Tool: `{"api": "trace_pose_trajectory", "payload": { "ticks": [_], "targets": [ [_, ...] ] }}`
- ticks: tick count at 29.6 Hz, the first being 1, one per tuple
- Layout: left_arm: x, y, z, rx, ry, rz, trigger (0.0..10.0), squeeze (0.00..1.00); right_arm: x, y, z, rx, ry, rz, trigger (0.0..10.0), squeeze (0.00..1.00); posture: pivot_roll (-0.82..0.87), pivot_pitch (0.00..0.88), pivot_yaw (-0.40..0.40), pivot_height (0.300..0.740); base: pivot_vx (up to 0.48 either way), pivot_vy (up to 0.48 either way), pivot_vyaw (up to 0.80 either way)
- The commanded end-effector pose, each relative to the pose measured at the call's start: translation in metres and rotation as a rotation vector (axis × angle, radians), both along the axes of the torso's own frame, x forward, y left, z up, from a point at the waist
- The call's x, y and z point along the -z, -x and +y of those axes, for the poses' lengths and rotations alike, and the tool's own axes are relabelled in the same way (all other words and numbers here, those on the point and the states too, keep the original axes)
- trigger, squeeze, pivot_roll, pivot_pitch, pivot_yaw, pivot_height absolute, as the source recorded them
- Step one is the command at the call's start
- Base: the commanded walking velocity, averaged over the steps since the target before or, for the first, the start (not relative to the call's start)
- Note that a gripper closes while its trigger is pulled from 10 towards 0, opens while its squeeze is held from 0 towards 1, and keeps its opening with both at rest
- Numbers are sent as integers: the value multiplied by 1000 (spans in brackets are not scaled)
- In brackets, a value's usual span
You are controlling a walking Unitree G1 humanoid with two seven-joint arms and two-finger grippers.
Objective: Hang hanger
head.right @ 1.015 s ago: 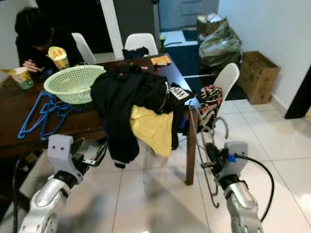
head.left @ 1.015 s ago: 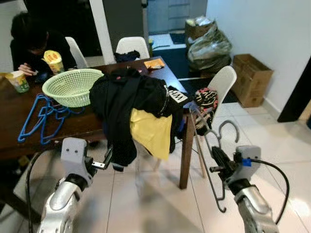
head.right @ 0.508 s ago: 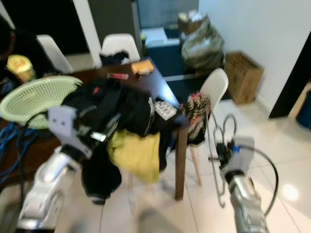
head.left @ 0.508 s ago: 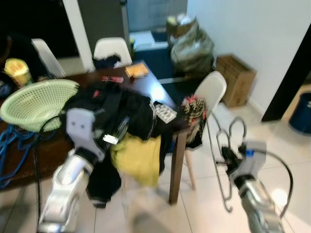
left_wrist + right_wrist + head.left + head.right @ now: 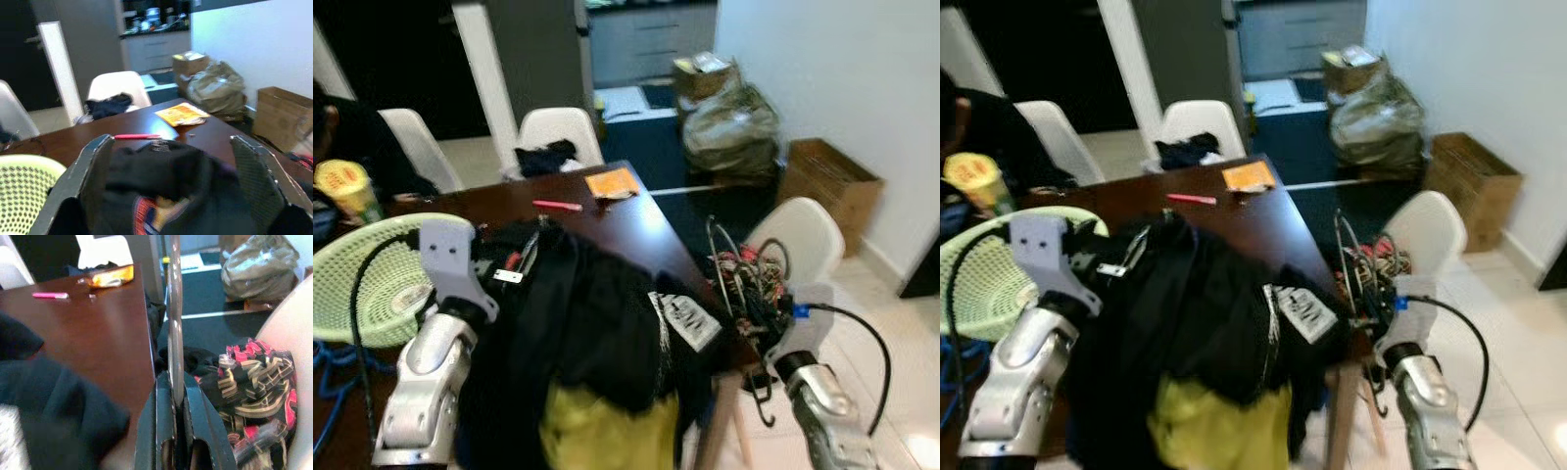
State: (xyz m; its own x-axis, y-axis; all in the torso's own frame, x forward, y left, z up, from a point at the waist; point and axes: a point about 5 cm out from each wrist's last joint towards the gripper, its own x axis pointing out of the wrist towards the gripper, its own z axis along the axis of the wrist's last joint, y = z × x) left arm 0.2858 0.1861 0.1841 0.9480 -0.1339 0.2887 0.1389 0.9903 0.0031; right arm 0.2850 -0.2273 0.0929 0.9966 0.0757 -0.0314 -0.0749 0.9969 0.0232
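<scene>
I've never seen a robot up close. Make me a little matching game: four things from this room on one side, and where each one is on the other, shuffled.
Things:
1. metal hanger
2. black clothing
3. green basket
4. patterned garment

Places:
A. on the white chair beside the table
B. piled on the dark table, in front of the open left gripper
C. clamped in the right gripper
D. on the table, on the robot's left

Pairs: 1-C, 2-B, 3-D, 4-A
</scene>
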Motion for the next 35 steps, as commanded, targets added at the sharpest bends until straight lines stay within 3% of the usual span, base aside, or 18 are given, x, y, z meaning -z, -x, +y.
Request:
{"api": "trace_pose_trajectory", "payload": {
  "ticks": [1, 9, 10, 13, 15, 23, 27, 30, 32, 35],
  "targets": [
    [7, -1, 0, 15, 10, 46, 10000, 0, 0, -1, 6, -17, -12, 2, 10000, 0, 1, 0, 49, 740, 0, 0, 0],
    [9, -5, -4, -8, 22, 93, 10000, 0, 2, -2, 6, -22, -10, 9, 10000, 0, -3, 0, 51, 740, 0, 0, 0],
    [15, -7, -4, -46, -5, 148, 10000, 0, 2, -2, 6, -23, -9, 12, 10000, 0, -3, 0, 48, 740, 0, 0, 0],
    [17, -9, -4, -82, -33, 192, 10000, 0, 2, -2, 6, -24, -9, 14, 10000, 0, -2, 0, 46, 740, 0, 0, 0],
    [17, -9, -5, -142, -100, 248, 10000, 0, 2, -2, 5, -24, -9, 18, 10000, 0, 1, 0, 45, 740, 0, 0, 0],
    [14, -6, 1, -281, -139, 275, 10000, 0, 3, -3, 6, -24, -16, 24, 10000, 0, 2, 0, 50, 740, 0, 0, 0],
    [17, -4, 5, -334, -98, 293, 10000, 0, 3, -3, 6, -23, -21, 25, 10000, 0, 5, 0, 48, 740, 0, 0, 0],
    [28, -5, 15, -391, -8, 339, 10000, 0, 3, -4, 6, -26, -25, 28, 10000, 0, 3, 0, 50, 740, 0, 0, 0],
    [28, -5, 15, -391, -8, 339, 10000, 0, 3, -4, 6, -26, -25, 28, 10000, 0, 3, 0, 50, 740, 0, 0, 0],
    [37, -7, 21, -410, 72, 391, 10000, 0, 3, -5, 7, -29, -27, 29, 10000, 0, 2, 0, 49, 740, 0, 0, 0]
  ]
}}
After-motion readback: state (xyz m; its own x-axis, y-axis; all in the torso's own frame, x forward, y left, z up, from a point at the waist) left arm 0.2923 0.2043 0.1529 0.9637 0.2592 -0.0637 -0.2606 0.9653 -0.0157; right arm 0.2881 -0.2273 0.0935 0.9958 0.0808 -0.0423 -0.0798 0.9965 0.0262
